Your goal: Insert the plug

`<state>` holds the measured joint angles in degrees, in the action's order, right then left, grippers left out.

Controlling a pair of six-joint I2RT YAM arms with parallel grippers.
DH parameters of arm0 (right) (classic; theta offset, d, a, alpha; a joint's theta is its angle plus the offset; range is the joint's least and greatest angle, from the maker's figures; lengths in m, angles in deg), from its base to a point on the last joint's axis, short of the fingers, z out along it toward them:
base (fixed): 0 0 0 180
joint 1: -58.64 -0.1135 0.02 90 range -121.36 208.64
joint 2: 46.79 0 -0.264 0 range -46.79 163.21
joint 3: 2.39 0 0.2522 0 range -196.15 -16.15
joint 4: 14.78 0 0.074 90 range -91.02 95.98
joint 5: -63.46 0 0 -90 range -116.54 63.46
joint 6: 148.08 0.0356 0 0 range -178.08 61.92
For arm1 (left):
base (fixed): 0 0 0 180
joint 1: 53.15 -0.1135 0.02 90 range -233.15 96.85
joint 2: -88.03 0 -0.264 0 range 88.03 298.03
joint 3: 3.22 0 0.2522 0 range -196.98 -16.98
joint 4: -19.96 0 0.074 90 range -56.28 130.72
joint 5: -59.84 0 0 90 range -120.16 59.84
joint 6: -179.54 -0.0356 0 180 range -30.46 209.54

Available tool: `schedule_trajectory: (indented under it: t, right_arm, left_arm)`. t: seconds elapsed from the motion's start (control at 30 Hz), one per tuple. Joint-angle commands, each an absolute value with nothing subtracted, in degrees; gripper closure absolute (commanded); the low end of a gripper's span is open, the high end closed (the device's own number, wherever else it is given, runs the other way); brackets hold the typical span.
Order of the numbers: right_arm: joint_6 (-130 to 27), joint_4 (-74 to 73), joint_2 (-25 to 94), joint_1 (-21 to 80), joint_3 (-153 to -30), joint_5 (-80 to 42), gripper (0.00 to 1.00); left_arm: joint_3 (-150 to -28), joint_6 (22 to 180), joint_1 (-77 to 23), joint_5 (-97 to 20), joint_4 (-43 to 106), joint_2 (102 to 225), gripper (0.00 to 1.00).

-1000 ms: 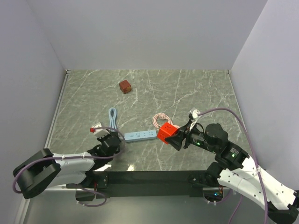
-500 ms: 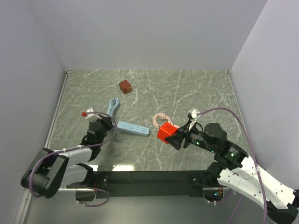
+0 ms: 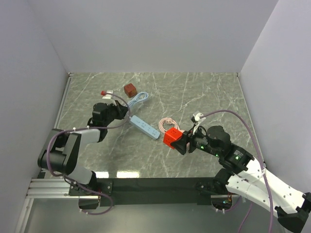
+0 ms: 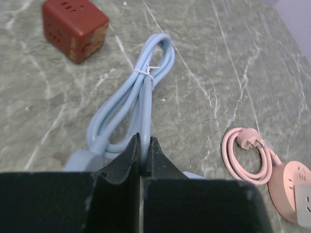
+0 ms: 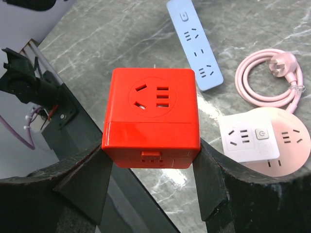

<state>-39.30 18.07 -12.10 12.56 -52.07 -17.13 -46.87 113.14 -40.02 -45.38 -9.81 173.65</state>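
Observation:
The plug (image 3: 172, 137), a bright red cube, hangs well above the table right of centre, and my right gripper (image 3: 181, 141) is shut on it. The right wrist view shows the plug (image 5: 151, 116) clamped at its two sides between the fingers (image 5: 82, 184), socket face up. The light blue power strip (image 3: 145, 127) lies slantwise on the table to its left, and shows as the power strip (image 5: 195, 43) beyond the plug. My left gripper (image 3: 121, 112) is shut on the strip's bundled blue cable (image 4: 141, 92), with the jaws pinching one strand at the left gripper (image 4: 141, 144).
A darker brownish-red cube (image 3: 129, 90) sits at the back, close to the cable loop (image 3: 138, 99). A coiled pink cord (image 3: 167, 124) and a pink round base (image 5: 286, 145) carrying a white cube (image 5: 248, 141) lie beside the plug. White walls enclose the table.
My left gripper closed on the blue cable and swung toward the back, dragging it. The power strip turned from level to slantwise and shifted back. The right gripper and plug barely moved.

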Motion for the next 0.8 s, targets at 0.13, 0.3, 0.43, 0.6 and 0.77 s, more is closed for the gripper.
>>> schedule_trajectory:
  t: [0.13,0.3,0.43,0.6,0.77]
  right_arm:
    - [-38.75,16.03,-12.96,12.85,-53.59,-19.33,1.0]
    - [-38.31,15.59,-12.69,12.67,-53.15,-19.86,1.0]
    - [-38.31,14.45,-12.17,12.76,-52.8,-19.95,1.0]
    - [-38.92,12.52,-11.37,12.67,-51.92,-19.16,1.0]
    - [-39.63,10.59,-10.58,12.76,-51.13,-18.37,1.0]
  left_arm:
    - [-56.09,108.0,-39.52,-52.13,-4.78,182.5,0.99]
    - [-58.55,107.91,-37.42,-44.17,0.14,182.95,0.79]
    - [-58.55,109.4,-35.22,-38.17,2.51,181.28,0.53]
    - [-57.15,117.13,-30.84,-30.34,6.9,177.34,0.01]
    - [-55.65,123.1,-19.86,-19.29,10.68,174.25,0.01]
